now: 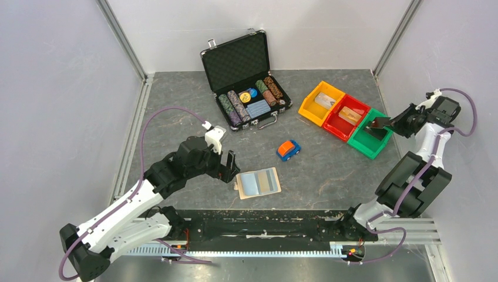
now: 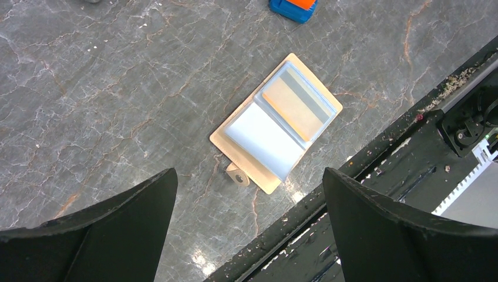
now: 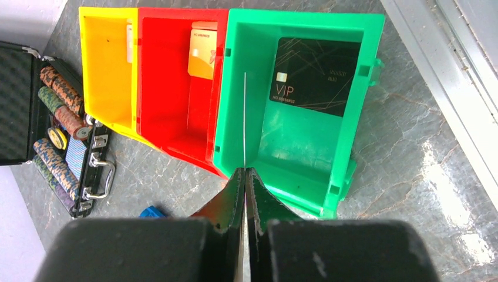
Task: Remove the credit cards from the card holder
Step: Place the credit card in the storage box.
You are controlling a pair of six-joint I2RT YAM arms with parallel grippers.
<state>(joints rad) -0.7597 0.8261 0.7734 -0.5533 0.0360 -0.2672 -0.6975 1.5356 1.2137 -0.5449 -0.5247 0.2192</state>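
Hovering just left of the holder (image 1: 258,183), the left end effector (image 1: 231,167) is gaping fully and gripping nothing; the holder is lying open on the desk (image 1: 335,176), cards (image 2: 261,138) seemingly showing in its pockets. Well right of the holder, the right end effector (image 3: 244,174) is pinching a thin card (image 3: 244,117) edge-on above the green bin (image 3: 305,17). With nothing pinning it, the holder is likely risking a slide or lift when a snug card gets tugged.

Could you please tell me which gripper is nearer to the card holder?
Left. The left gripper hovers open left of the card holder; the right gripper, shut on a card, is far away over the green bin.
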